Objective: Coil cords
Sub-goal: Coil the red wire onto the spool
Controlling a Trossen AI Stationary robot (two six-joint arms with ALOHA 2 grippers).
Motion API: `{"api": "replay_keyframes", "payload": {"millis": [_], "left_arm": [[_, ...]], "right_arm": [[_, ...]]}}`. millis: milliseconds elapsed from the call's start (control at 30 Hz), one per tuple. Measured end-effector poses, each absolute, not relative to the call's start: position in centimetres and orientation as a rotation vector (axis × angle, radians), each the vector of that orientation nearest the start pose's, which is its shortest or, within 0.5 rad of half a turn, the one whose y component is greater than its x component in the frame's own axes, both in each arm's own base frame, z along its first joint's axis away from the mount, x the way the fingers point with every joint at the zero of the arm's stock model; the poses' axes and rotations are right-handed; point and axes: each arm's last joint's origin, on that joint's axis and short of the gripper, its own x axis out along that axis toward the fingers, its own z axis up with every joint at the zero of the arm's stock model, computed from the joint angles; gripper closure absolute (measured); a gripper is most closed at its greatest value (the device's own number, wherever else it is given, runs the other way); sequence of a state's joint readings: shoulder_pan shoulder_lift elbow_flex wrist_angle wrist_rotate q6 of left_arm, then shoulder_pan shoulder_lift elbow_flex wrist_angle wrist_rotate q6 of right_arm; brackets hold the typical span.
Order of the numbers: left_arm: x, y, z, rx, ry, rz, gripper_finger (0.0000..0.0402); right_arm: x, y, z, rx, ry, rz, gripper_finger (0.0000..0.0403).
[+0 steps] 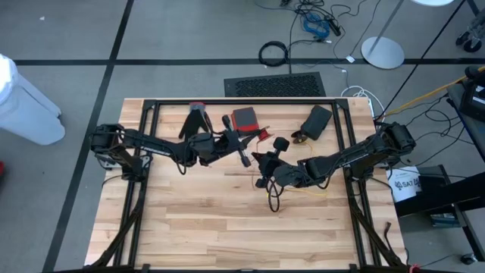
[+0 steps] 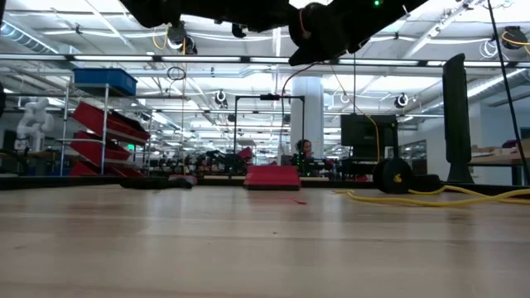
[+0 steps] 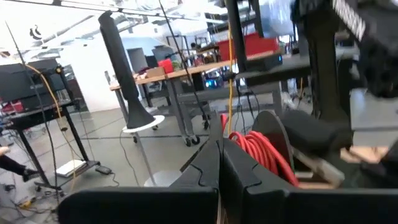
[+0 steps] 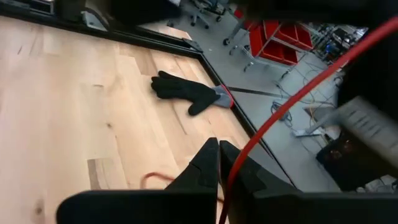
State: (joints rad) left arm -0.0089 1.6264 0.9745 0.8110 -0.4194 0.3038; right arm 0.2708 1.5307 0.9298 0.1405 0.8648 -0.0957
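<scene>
Both arms meet above the table's middle. My left gripper (image 1: pixel 248 149) is shut; in its wrist view the fingertips (image 3: pixel 219 149) meet beside a bundle of red cord loops (image 3: pixel 258 149). My right gripper (image 1: pixel 264 163) is shut too, and a red cord (image 4: pixel 292 99) runs straight past its fingers (image 4: pixel 219 152) toward the left arm. On the wood lies a yellow cord (image 1: pixel 312 189), also in the low view (image 2: pixel 431 197). My left gripper shows a short red strand (image 3: pixel 222 119) right at its shut fingertips. The fingers hide the pinch itself, so which part of the cord it has cannot be told. The gripper is high above the table, about level. My right gripper has the red cord (image 4: pixel 229 183) running in between its two fingers. The fingers slant down toward the table's left. From the hold the cord runs up, straight and taut, to the left arm; a slack red stretch (image 4: pixel 155 180) lies on the wood below.
A black glove (image 1: pixel 195 120) with a red cuff lies at the far left of the table, also in the right wrist view (image 4: pixel 186 92). A red box (image 1: pixel 244 117) and a black case (image 1: pixel 314 121) sit near the far edge. The near half of the table is bare wood (image 1: pixel 227 235).
</scene>
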Motion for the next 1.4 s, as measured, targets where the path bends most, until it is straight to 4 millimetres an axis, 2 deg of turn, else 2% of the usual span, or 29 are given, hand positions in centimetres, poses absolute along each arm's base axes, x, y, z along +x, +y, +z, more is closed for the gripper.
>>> {"api": "replay_keyframes", "payload": {"millis": [367,700,933,1133,1400], "left_arm": [[33.8,0.7,31.8,0.069,-0.251,0.345,0.0401],[33.7,0.2,31.9,0.032,-0.243,0.184,0.0401],[32.9,-0.4,31.9,0.059,-0.126,-0.007,0.0401],[31.5,-0.4,32.7,0.092,-0.061,-0.023,0.0401],[30.4,-0.4,33.6,0.095,-0.052,-0.025,0.0401]], "right_arm": [[31.8,6.8,24.4,-0.382,0.4,-0.552,0.0403],[31.9,7.1,24.6,-0.41,0.385,-0.537,0.0403],[31.5,8.8,24.5,-0.44,0.385,-0.461,0.0403],[31.2,9.8,24.4,-0.434,0.38,-0.392,0.0397],[31.2,10.0,24.2,-0.406,0.394,-0.331,0.0378]]}}
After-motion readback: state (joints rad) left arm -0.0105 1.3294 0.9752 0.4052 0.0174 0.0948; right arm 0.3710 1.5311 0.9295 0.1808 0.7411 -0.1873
